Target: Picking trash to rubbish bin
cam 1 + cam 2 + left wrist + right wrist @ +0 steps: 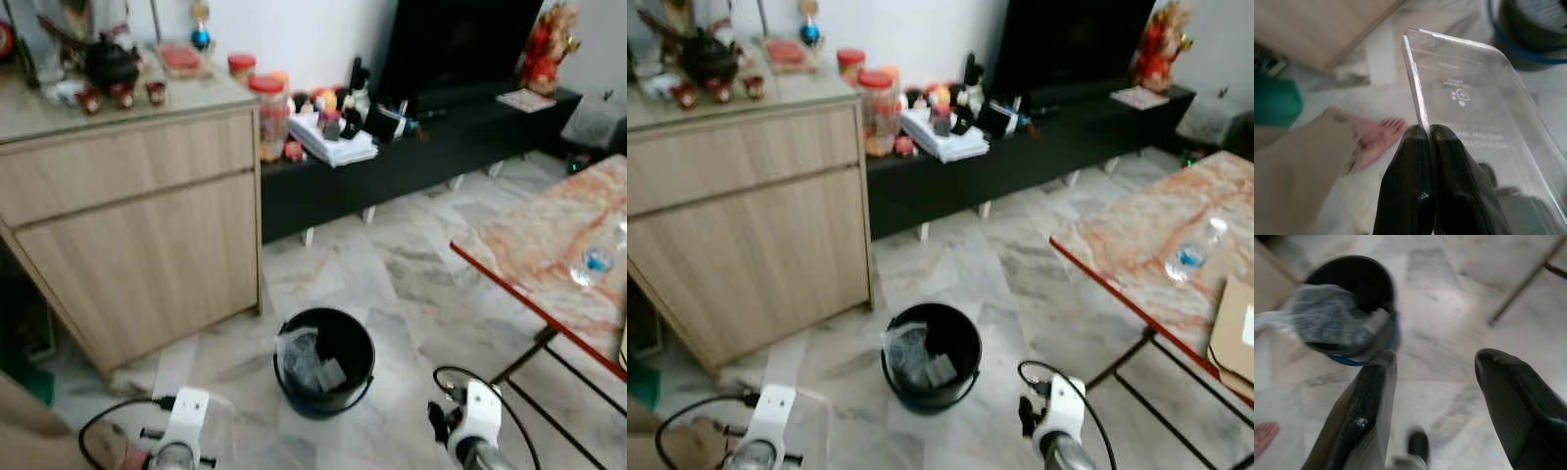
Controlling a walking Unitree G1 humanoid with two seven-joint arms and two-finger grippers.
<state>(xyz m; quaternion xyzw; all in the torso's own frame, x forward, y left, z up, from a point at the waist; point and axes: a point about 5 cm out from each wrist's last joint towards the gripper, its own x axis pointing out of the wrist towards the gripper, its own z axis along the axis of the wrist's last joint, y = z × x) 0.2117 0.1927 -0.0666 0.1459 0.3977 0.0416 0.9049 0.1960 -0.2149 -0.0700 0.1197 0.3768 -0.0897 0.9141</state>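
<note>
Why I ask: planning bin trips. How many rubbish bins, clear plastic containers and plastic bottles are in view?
Rubbish bin: 1
Clear plastic container: 1, held by the left gripper
Plastic bottle: 1, lying on the marble table
Total: 3

We are facing a bin [324, 360] standing on the floor [392, 274], between our two arms, with trash [309, 360] lying in it. A cabinet [137, 225] is standing behind it to the left, a table [549, 255] to the right, carrying a bottle [598, 257]. A low shelf [392, 157] is running along the wall behind.
</note>
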